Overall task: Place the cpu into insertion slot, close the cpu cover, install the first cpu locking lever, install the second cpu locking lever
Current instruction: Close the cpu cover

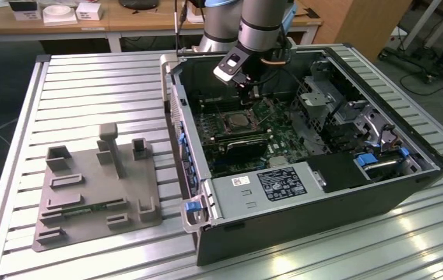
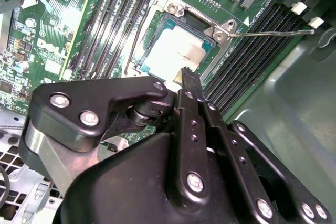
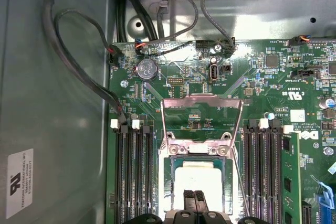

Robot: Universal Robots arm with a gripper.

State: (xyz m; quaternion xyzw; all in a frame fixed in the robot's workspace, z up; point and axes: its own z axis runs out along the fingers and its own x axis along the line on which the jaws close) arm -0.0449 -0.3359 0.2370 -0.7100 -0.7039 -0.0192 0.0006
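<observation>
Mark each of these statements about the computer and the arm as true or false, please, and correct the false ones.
1. The cpu lies in the insertion slot with its silver top facing up. True.
2. The gripper is holding the cpu. False: it is shut with nothing between its fingers, close above the cpu.
3. The cpu cover lies flat over the cpu. False: it stands raised at one side of the slot, and the cpu is uncovered.
4. A grey tray lies on the table, at the exterior view's left of the computer case. True.
</observation>
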